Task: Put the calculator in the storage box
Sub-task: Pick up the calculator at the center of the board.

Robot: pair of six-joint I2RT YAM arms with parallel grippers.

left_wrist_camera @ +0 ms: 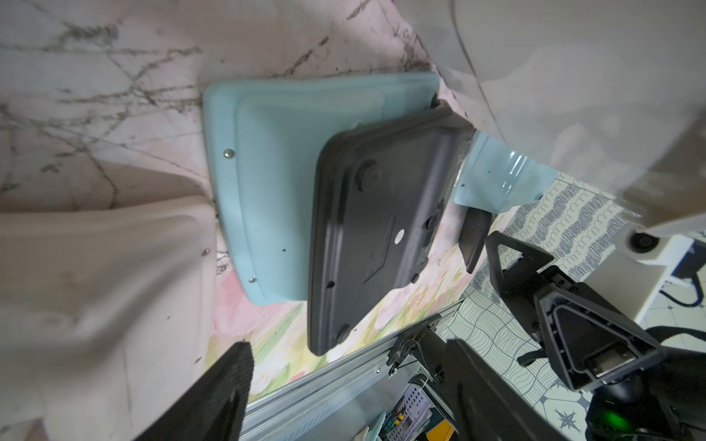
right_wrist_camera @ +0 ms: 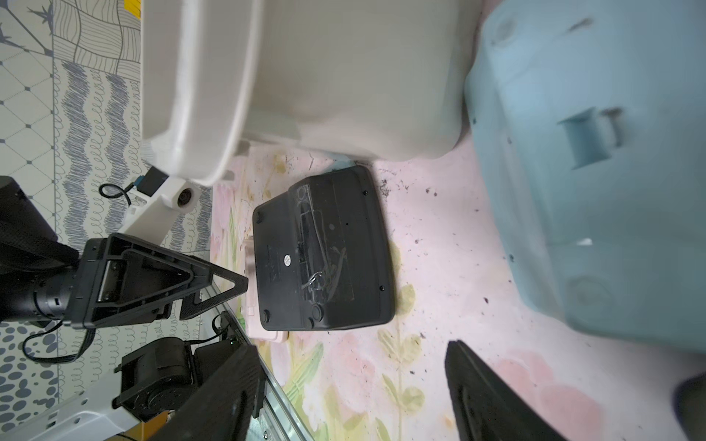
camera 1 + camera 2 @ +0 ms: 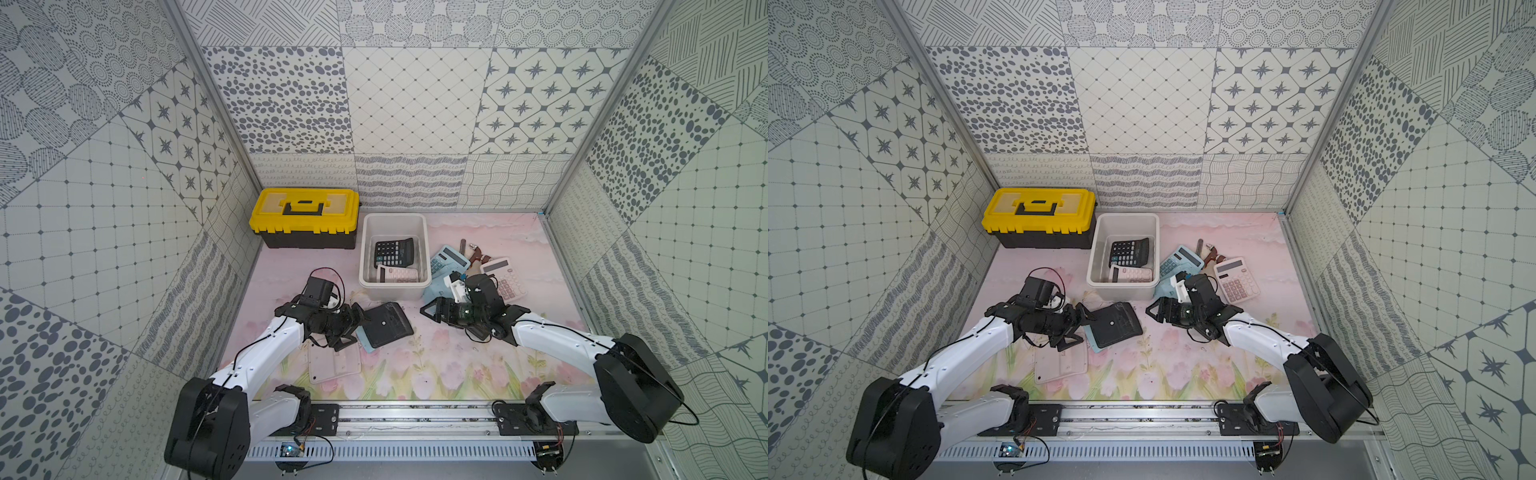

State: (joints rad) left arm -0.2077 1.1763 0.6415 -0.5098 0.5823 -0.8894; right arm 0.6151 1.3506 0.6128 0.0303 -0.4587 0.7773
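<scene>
Ribbed aluminium rail fronts the worktop. Left tool gapes, empty, beside the matte black plastic calculator, which lies face down, seemingly overlapping a pale-blue one, near the smooth off-white rounded storage box. Right tool gapes, empty.

In both top views the face-down black calculator is covering a blue calculator; I'm seeing only a sliver at its eight o'clock. The right arm is hiding most of a blue casing at the box's four o'clock. In the right wrist view that casing is blurring and running off the frame. A brown thing at the box's three o'clock is looking too small for me to name. In the left wrist view a white slab is smearing out of focus and getting cut by the edge.
</scene>
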